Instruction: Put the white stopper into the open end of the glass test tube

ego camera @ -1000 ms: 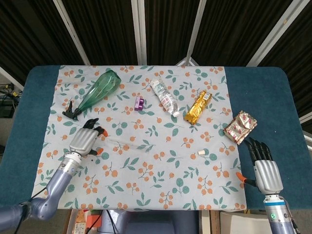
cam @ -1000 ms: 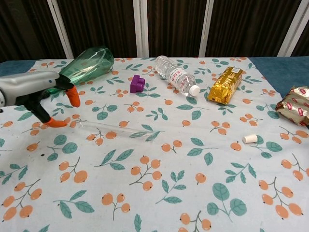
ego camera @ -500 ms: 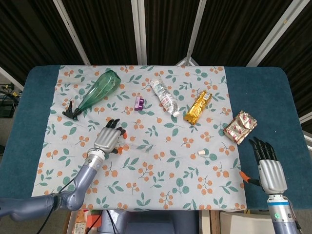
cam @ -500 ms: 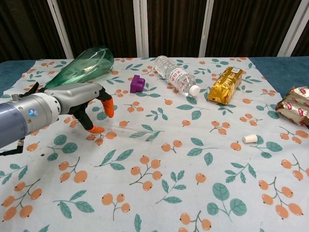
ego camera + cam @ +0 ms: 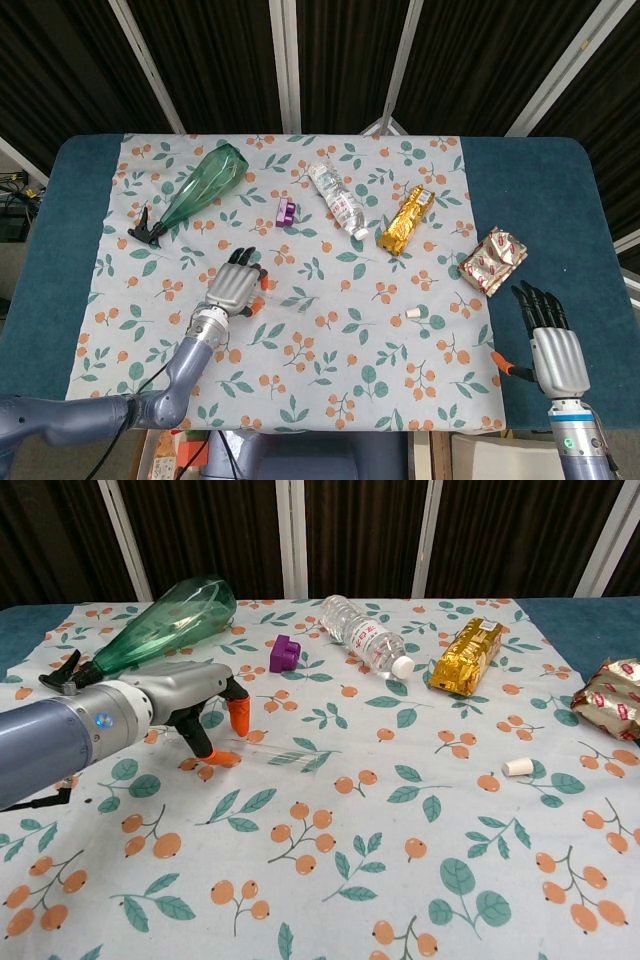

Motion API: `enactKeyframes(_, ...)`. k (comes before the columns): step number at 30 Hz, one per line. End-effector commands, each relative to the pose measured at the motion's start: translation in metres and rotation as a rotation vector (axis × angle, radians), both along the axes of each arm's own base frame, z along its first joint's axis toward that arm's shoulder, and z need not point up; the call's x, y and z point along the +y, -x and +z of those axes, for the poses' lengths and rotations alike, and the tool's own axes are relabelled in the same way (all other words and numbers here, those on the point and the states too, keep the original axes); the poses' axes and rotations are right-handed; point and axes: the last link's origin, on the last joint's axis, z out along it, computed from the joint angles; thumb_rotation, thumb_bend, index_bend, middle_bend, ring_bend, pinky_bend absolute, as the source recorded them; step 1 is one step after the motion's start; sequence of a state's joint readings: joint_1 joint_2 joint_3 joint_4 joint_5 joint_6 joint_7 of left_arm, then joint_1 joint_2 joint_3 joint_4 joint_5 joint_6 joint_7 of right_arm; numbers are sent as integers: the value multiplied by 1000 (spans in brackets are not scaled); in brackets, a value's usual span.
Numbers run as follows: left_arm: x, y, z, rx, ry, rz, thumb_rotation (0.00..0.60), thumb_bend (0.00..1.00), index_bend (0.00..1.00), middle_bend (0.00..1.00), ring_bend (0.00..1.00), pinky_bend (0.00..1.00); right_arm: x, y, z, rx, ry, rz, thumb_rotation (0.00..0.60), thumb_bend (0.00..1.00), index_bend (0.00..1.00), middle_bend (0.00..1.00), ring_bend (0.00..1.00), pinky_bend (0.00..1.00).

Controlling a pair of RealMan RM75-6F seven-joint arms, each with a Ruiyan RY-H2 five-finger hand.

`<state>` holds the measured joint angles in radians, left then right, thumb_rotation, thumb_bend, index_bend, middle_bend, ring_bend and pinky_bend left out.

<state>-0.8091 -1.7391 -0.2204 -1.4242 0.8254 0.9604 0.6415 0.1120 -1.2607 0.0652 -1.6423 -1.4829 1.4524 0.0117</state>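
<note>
Worktop [image 5: 540, 200] first: blue, spread with a leaf-and-berry cloth [image 5: 330, 380] that carries most things. Largest on it is the green spray bottle [image 5: 200, 188], lying on its side at the far left. Next I see my left hand [image 5: 232, 287], low over the cloth, its fingers [image 5: 238, 715] parted and orange-tipped, with the glass test tube between them. The glass test tube [image 5: 285, 754] lies flat between those fingers, one end under the orange tips, its length running off toward the cloth's middle; whether a tip touches the glass I cannot tell. My right hand [image 5: 553, 345] sits at the near right edge, well apart from the task's things, fingers straight and spread, holding nothing. Beyond lie a clear water bottle [image 5: 337, 199], a gold packet [image 5: 405, 219] and a foil snack pack [image 5: 493, 260]. Smaller is the purple block [image 5: 287, 211]. Smallest, the white stopper [image 5: 412, 315] rests on the cloth, well apart from both hands.
</note>
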Motion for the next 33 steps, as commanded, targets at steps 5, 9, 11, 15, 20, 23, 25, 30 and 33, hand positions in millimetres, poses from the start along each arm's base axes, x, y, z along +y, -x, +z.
enactKeyframes(5,0,-2,-4,5,4,4,600,387,492,364,7,0,0,0,0,-7,-1,-3,600,154,0,0,0,0)
enactKeyframes(9,0,-4,-6,8,3,2,600,395,497,366,7,0,0,0,0,-11,-2,-7,600,153,0,0,0,0)
enactKeyframes(11,0,-4,-6,8,2,1,600,395,500,366,7,0,0,0,0,-13,-2,-7,600,154,0,0,0,0)
enactKeyframes(15,-1,-3,-8,16,6,2,600,395,502,366,7,0,0,0,0,-16,-1,-7,600,154,0,0,0,0)
enactKeyframes(20,-2,-2,-10,19,8,4,600,410,514,383,11,0,0,-1,0,-22,-1,-7,600,154,0,0,0,0)
enactKeyframes(23,-3,-2,-10,19,6,3,600,417,533,412,23,0,0,-1,0,-23,-1,-8,600,153,0,0,0,0)
enactKeyframes(25,-2,-2,-10,20,4,1,600,422,553,435,25,0,0,-1,0,-24,-1,-7,600,153,0,0,0,0)
enactKeyframes(30,-2,-4,-10,14,2,-7,600,443,592,450,33,0,0,-2,0,-22,-1,-4,600,154,0,0,0,0)
enactKeyframes(33,-2,-6,-8,-2,-5,-17,600,451,611,459,38,0,1,-2,0,-23,-2,-5,600,153,0,0,0,0)
